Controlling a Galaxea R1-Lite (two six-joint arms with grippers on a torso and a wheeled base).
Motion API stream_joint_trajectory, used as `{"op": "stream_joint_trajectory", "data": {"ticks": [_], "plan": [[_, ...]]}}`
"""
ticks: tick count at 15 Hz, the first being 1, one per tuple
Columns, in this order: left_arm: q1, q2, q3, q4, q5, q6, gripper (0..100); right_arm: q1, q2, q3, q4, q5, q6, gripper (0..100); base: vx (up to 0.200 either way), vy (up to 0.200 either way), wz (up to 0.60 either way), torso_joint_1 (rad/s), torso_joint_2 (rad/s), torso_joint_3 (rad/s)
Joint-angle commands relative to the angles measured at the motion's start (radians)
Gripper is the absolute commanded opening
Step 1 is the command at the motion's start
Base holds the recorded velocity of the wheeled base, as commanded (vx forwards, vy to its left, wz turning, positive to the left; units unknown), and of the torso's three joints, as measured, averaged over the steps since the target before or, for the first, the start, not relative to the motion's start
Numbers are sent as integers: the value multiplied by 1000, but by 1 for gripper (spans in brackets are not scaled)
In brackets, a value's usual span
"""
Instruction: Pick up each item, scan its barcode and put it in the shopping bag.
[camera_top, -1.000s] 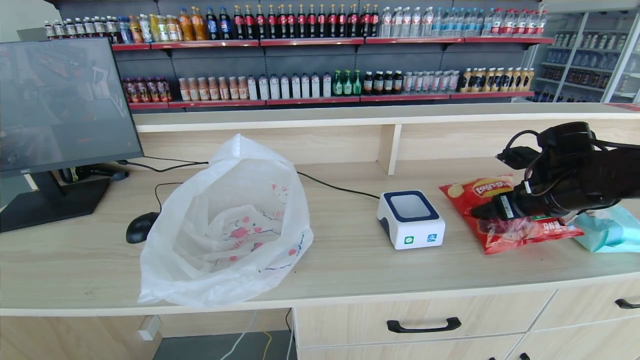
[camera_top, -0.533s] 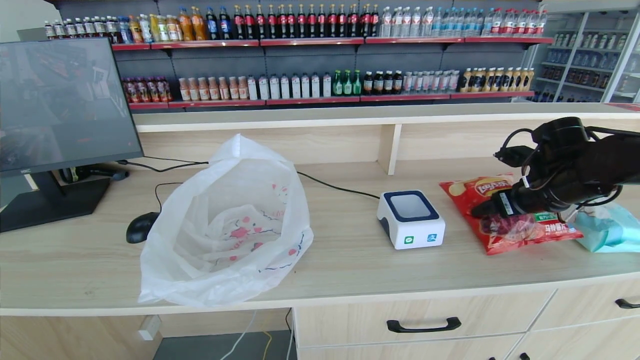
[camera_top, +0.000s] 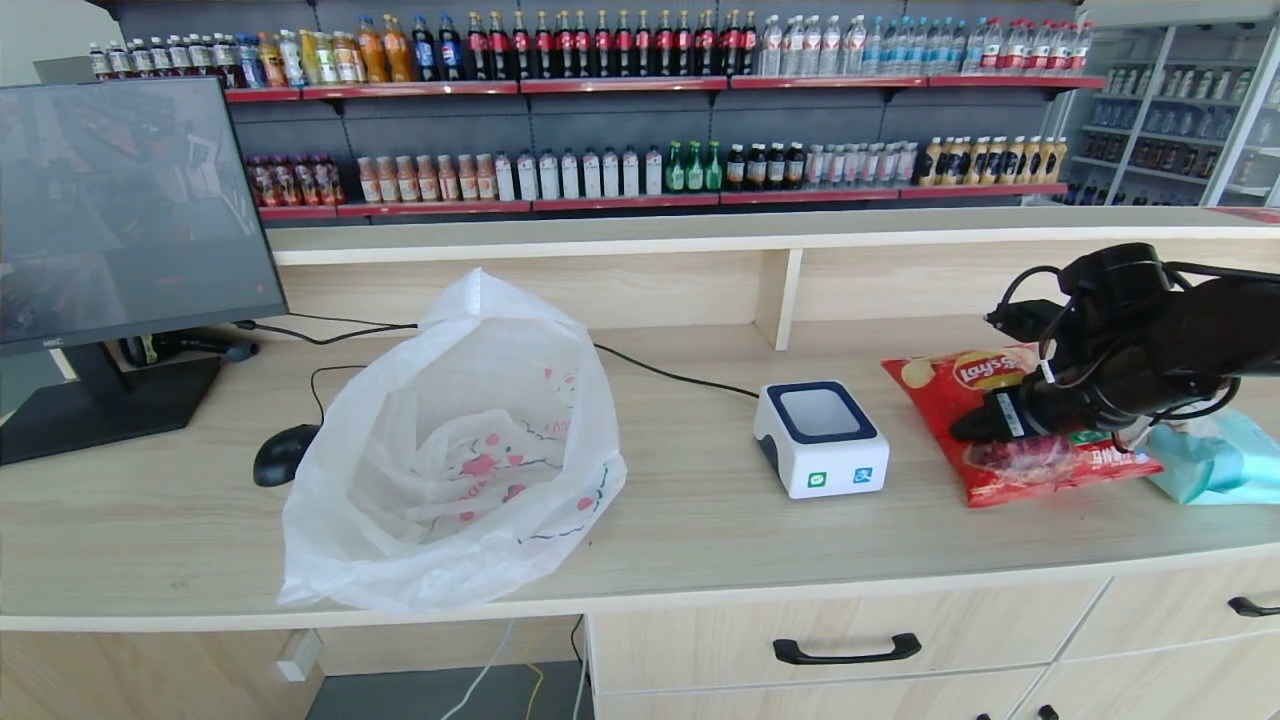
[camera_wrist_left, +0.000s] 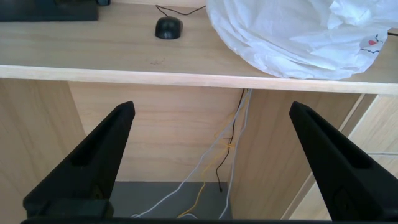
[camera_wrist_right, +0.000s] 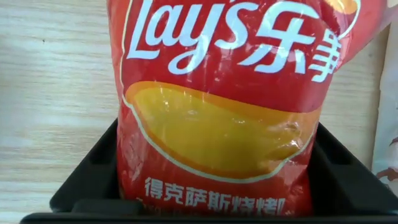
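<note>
A red chip bag (camera_top: 1000, 420) lies on the wooden counter (camera_top: 700, 500) at the right, beside the white barcode scanner (camera_top: 820, 437). My right gripper (camera_top: 985, 440) is down over the bag's middle, its black fingers (camera_wrist_right: 93, 168) pressing both sides of the chip bag (camera_wrist_right: 217, 93), which creases between them. A white plastic shopping bag (camera_top: 460, 450) stands open at centre left. My left gripper (camera_wrist_left: 211, 168) hangs open just in front of the counter's front edge, holding nothing, with the shopping bag (camera_wrist_left: 298, 31) beyond it.
A teal soft pack (camera_top: 1215, 455) lies right of the chips under my right arm. A monitor (camera_top: 130, 210) and a black mouse (camera_top: 280, 453) sit at the left, with cables along the back. A raised ledge (camera_top: 760, 240) runs behind the counter.
My right arm shifted slightly over the chip bag, and the bag has crumpled and moved a little between the fingers. The left gripper and shopping bag stayed put.
</note>
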Motion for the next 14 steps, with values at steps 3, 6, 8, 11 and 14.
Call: {"op": "stream_joint_trajectory", "data": {"ticks": [3,6,8,11,14], "plan": [[0,0,0,0,0,0,100,0,-5,-5,2,3,2,0,0,0,0,0,0,0],[0,0,0,0,0,0,100,0,-31,-3,2,5,18,0,0,0,0,0,0,0],[0,0,0,0,0,0,100,0,-65,6,5,16,22,0,0,0,0,0,0,0],[0,0,0,0,0,0,100,0,-125,38,5,37,22,0,0,0,0,0,0,0],[0,0,0,0,0,0,100,2,-187,84,5,46,61,0,0,0,0,0,0,0]]}}
